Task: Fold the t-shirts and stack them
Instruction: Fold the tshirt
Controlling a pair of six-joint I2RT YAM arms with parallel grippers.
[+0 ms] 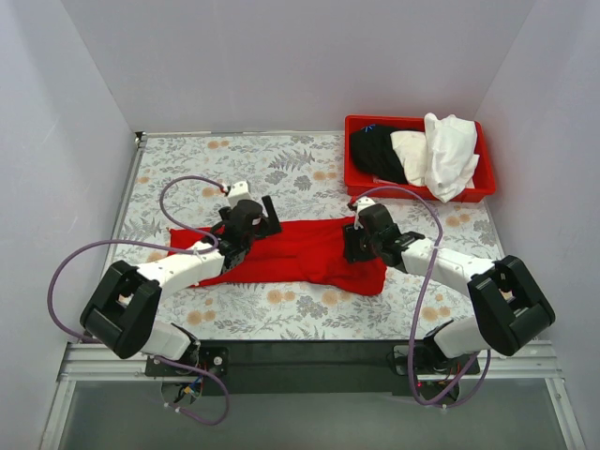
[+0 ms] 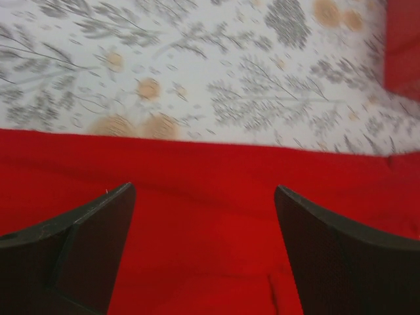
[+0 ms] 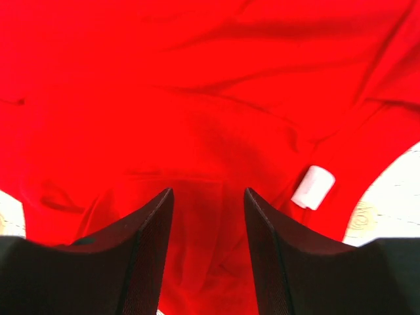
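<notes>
A bright red t-shirt (image 1: 300, 251) lies folded into a long band across the middle of the table. My left gripper (image 1: 246, 225) is open over its left part; red cloth (image 2: 203, 223) lies flat between the jaws. My right gripper (image 1: 354, 242) is closing over its right end, near the white neck label (image 3: 313, 187), with red cloth (image 3: 207, 131) under the fingers. A black shirt (image 1: 377, 152), a cream shirt (image 1: 410, 152) and a white shirt (image 1: 450, 150) lie bunched in the red bin.
The red plastic bin (image 1: 417, 195) stands at the back right of the floral tablecloth (image 1: 281, 164). White walls enclose the table on three sides. Purple cables loop from both arms.
</notes>
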